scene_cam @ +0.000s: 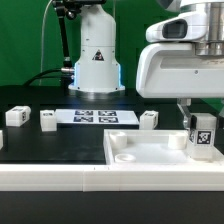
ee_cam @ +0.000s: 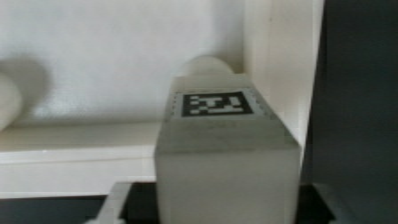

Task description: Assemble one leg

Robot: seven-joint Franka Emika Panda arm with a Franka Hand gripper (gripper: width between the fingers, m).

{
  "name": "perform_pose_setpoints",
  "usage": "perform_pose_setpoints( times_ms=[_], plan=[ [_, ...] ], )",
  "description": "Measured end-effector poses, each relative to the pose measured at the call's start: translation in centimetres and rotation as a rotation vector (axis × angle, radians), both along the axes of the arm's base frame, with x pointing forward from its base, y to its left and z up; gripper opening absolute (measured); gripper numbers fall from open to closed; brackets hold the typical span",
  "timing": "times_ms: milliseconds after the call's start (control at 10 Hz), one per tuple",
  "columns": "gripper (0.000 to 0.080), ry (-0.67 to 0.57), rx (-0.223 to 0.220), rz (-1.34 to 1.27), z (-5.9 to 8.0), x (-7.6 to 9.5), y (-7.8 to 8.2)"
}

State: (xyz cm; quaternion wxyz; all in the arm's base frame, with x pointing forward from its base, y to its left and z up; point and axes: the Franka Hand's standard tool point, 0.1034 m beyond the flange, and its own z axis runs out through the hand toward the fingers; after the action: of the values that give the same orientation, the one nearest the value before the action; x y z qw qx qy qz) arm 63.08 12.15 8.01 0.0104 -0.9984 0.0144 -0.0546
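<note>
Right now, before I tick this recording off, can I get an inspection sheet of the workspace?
Surface: black table, with the marker board lying flat on it.
Job's things: held leg upright at the white tabletop corner on the exterior view's right; cannot tell whether it is seated. A loose leg, another and a third lie on the table.
Clutter: nothing seen.
Grippers: gripper, fingers shut on the held leg.
Cables: a dark cable seems to run to the arm's base.
Surroundings: green backdrop.
</note>
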Motion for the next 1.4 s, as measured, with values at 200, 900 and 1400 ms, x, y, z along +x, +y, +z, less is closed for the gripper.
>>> perform_pose_setpoints(
  times_ms=[200, 900, 1400],
  plan=[
    [0.0291, 0.001, 0.002, -0.01, 0.0, 0.0, -0.1],
    [0.0292, -0.01, 0.071, -0.613, -0.2, 0.0, -0.9],
    [0.0294, 0.003, 0.111, -1.107, -0.3, -0.4, -1.3]
  ],
)
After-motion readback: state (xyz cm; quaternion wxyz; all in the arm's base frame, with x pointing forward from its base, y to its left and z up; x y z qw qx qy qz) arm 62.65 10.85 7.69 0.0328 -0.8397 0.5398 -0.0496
